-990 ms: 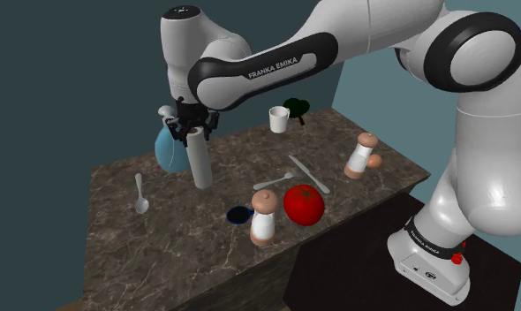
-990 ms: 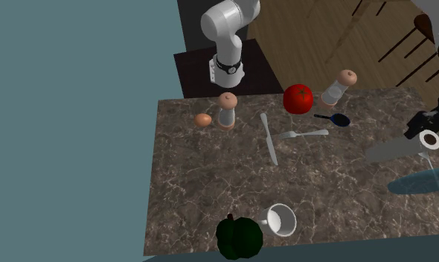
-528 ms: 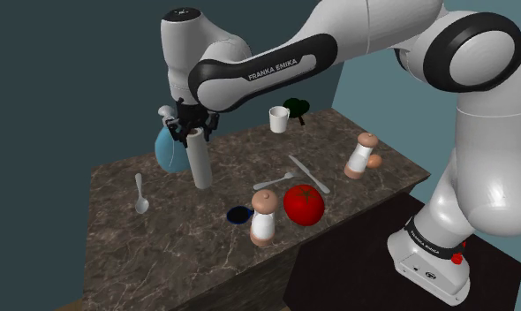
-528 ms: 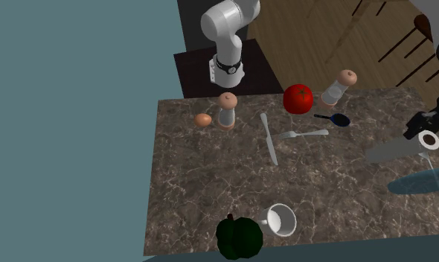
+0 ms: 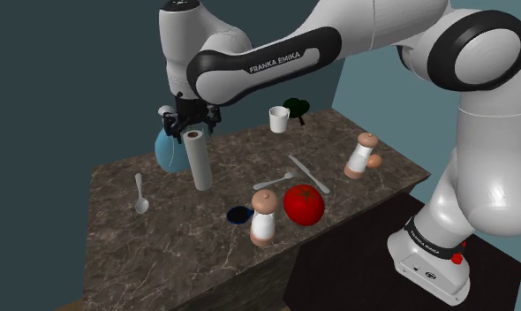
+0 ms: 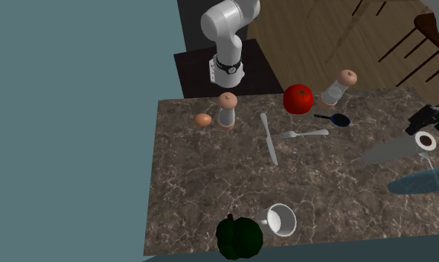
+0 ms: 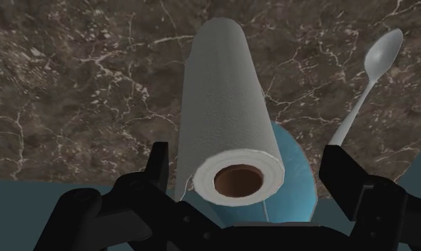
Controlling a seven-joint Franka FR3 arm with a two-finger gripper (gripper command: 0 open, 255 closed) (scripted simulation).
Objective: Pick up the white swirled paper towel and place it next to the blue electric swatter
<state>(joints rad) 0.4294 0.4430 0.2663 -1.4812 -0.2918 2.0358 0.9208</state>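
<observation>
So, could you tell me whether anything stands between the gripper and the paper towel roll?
Nothing visible does. The open gripper hangs directly over the upright paper towel roll, with its fingers apart on either side of the roll's top. The blue swatter and the spoon lie on the countertop beside the roll.

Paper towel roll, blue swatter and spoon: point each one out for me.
Paper towel roll [image 7: 227, 121], wrist view, on its side.
Blue swatter [image 7: 298, 170], wrist view, on its head.
Spoon [image 7: 384, 51], wrist view, on its bowl.
</observation>
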